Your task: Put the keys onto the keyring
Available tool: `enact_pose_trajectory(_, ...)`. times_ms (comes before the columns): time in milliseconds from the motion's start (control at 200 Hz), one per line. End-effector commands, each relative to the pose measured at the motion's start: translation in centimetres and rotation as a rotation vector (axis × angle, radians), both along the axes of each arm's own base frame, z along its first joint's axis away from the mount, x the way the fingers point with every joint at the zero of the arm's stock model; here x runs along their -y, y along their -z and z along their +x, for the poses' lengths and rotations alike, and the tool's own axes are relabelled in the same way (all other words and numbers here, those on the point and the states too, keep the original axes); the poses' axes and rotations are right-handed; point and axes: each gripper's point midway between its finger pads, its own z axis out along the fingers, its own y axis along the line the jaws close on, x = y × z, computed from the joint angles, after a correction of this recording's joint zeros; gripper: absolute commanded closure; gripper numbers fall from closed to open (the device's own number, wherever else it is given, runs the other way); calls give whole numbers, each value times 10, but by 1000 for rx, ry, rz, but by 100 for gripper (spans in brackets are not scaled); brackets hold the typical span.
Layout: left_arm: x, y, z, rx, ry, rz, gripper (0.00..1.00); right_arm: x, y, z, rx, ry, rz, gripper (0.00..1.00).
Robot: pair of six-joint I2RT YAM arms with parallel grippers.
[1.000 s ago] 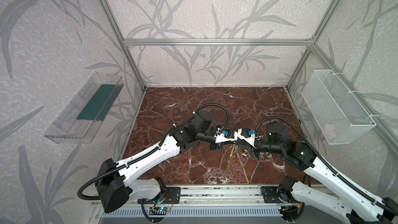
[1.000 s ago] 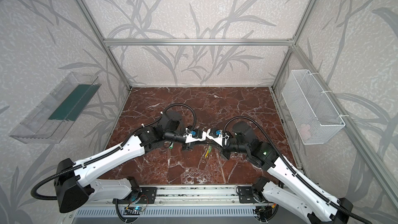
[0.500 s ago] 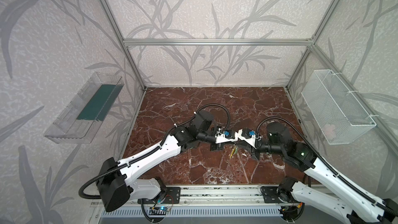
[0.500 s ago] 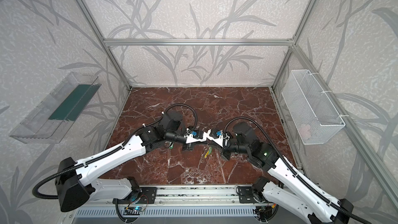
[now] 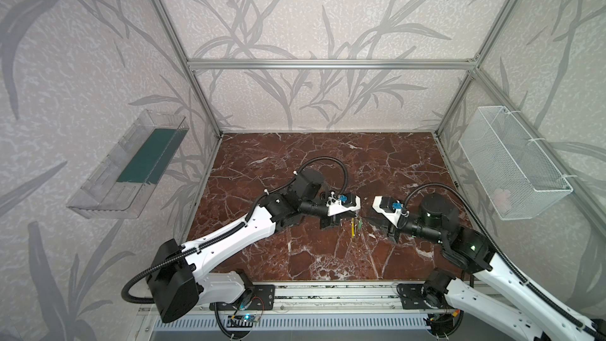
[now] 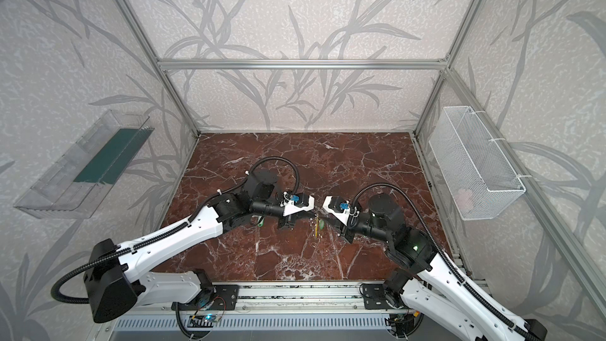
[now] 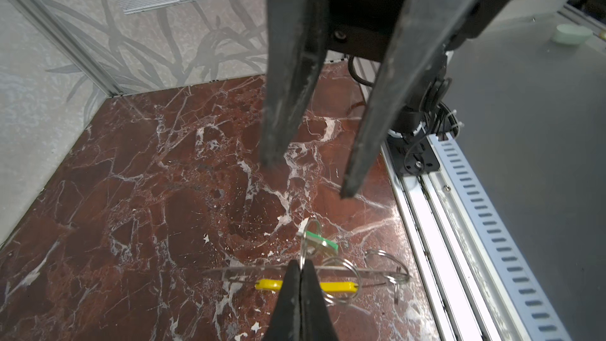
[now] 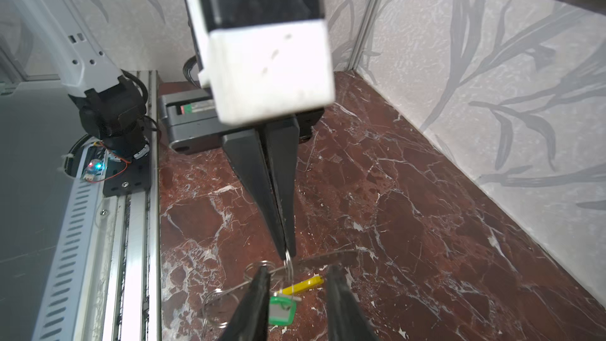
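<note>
Both top views show a red-brown marble desk (image 5: pixel 295 257) walled by leaf-patterned panels, both arms reaching low toward mid-frame, where the flat grey metal keyring (image 5: pixel 352 231) with its yellow sleeve and a small green-tagged metal key (image 6: pixel 322 224) look tiny. Left wrist view: lower centre, the left gripper (image 7: pixel 300 267) has its fingers pressed together on the key's thin wire loop; the right gripper (image 7: pixel 311 178) hangs above, fingers apart. Right wrist view alone shows the tag's white label, between those parted fingers (image 8: pixel 259 293).
</note>
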Motion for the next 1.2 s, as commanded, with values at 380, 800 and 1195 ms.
enact_pose_trajectory(380,2,-59,13,-30,-80,-296,100,-7,18,13,-167,95,112,63)
enact_pose_trajectory(800,4,-65,11,-48,-59,-324,100,2,15,23,-99,157,101,68)
enact_pose_trajectory(1195,8,-67,15,-76,-53,-357,100,18,10,12,5,134,-19,66)
